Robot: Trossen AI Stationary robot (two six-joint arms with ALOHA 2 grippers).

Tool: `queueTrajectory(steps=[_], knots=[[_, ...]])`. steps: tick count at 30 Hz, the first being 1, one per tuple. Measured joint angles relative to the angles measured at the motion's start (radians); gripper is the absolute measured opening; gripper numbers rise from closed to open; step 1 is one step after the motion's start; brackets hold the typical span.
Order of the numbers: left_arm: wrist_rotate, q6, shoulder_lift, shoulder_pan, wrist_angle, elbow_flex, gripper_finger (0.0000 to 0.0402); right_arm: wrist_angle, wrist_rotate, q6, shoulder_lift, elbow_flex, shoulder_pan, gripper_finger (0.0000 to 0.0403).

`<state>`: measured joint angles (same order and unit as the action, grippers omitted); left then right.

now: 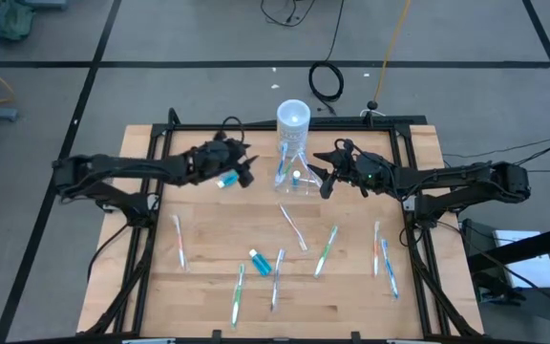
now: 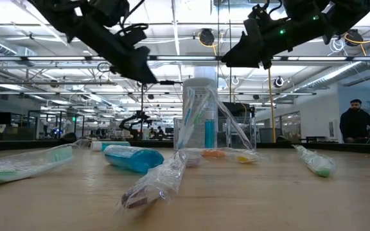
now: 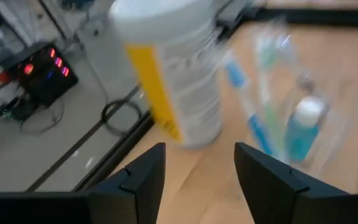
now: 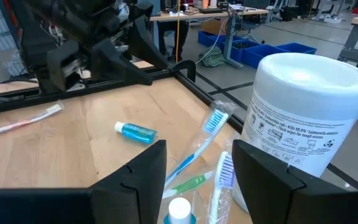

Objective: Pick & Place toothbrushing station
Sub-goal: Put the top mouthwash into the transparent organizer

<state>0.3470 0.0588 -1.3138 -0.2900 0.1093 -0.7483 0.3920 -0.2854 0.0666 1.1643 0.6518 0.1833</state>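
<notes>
The toothbrushing station, a small clear container, stands on the table just in front of the white cylinder. It holds upright toothbrushes and a white-capped blue tube. My left gripper hovers open to the container's left, above a loose blue tube that lies flat on the wood. My right gripper hovers open to the container's right, level with it. Neither has anything between its fingers.
Several wrapped toothbrushes lie scattered over the table's near half, with another blue tube among them. A person stands far behind the table.
</notes>
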Motion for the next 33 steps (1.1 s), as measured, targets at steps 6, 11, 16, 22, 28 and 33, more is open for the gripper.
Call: queueTrajectory(steps=[6,11,16,22,28,33], knots=[[-0.019,-0.022,0.041,-0.067,-0.222,0.0,0.0198,-0.016,0.0,-0.008,0.0,0.0,0.0,0.0178],[-0.089,-0.137,0.026,-0.083,-0.344,0.026,0.0198,-0.063,0.0,-0.018,0.0,0.0,0.0,0.0178],[-0.07,-0.118,0.024,-0.074,-0.408,0.063,0.0198,-0.1,0.0,-0.019,0.0,0.0,0.0,0.0178],[-0.159,-0.14,0.024,-0.073,-0.429,0.14,0.0198,-0.113,0.0,0.017,0.0,-0.001,0.0,0.0178],[-0.113,-0.181,0.023,-0.068,-0.392,0.243,0.0198,-0.12,0.002,0.071,0.0,-0.001,-0.001,0.0178],[-0.088,-0.196,0.023,-0.076,-0.351,0.285,0.0198,-0.152,0.002,0.115,0.0,-0.002,-0.001,0.0178]])
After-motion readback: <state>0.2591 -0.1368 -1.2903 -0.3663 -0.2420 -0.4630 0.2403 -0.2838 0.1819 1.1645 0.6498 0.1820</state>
